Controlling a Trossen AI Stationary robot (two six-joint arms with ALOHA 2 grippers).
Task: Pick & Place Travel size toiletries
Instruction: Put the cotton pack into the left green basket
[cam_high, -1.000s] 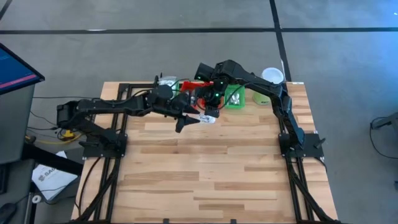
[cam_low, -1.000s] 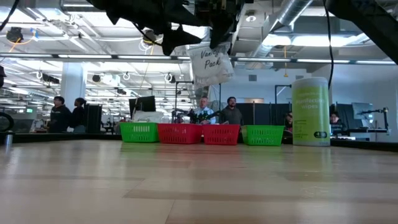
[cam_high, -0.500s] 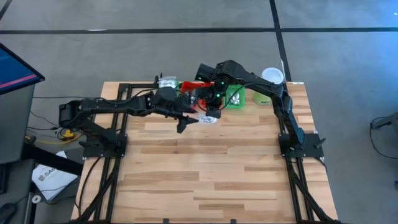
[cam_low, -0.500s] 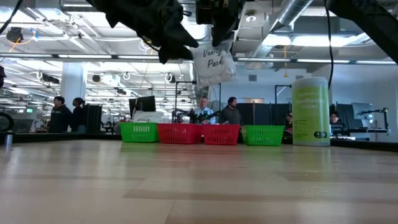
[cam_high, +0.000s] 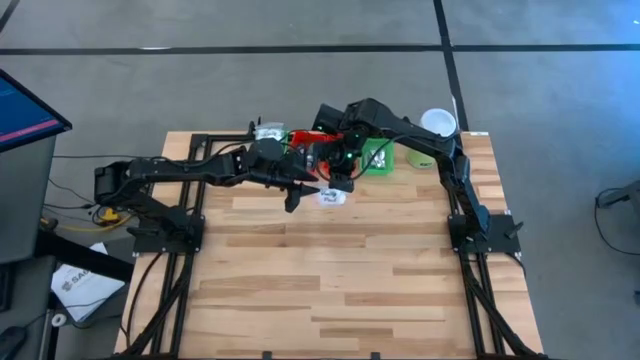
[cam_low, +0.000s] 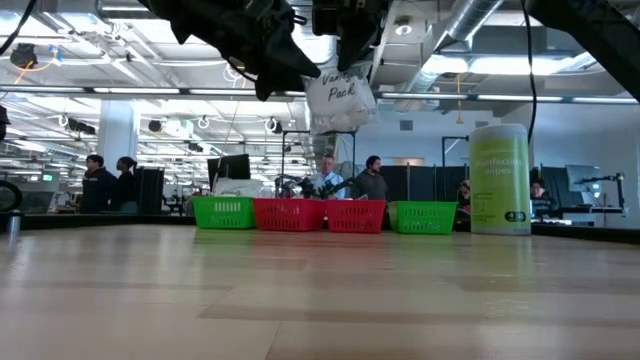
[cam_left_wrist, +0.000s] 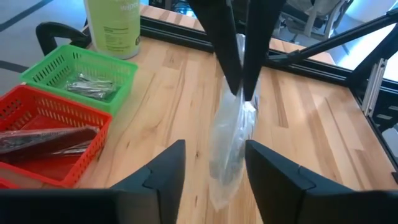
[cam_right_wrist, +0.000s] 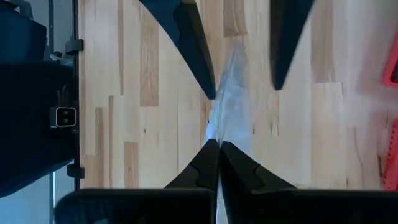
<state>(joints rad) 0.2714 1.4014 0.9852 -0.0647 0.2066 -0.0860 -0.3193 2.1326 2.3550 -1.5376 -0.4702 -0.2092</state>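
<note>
Green tray (cam_left_wrist: 74, 71): holds small silvery tubes (cam_left_wrist: 90, 87); stands beside the canister (cam_left_wrist: 113, 28).
Red tray (cam_left_wrist: 53, 140): next to the green one; dark flat bars (cam_left_wrist: 46, 138) lie in it.
Tray row, low view: green (cam_low: 224, 212), red (cam_low: 289, 214), red (cam_low: 356, 215), green (cam_low: 425, 216), along the table's far edge; contents hidden there.
Bag (cam_low: 341, 95): clear plastic, printed "Vanity Pack", hanging in the air above the table (cam_high: 330, 270), in front of the trays; what is inside cannot be told.
Right gripper (cam_right_wrist: 218, 149): jaws together, pinching the bag's top edge.
Left gripper (cam_left_wrist: 211, 165): jaws apart, one finger (cam_left_wrist: 165, 168) on each side of the bag's upper corner; contact cannot be told.
</note>
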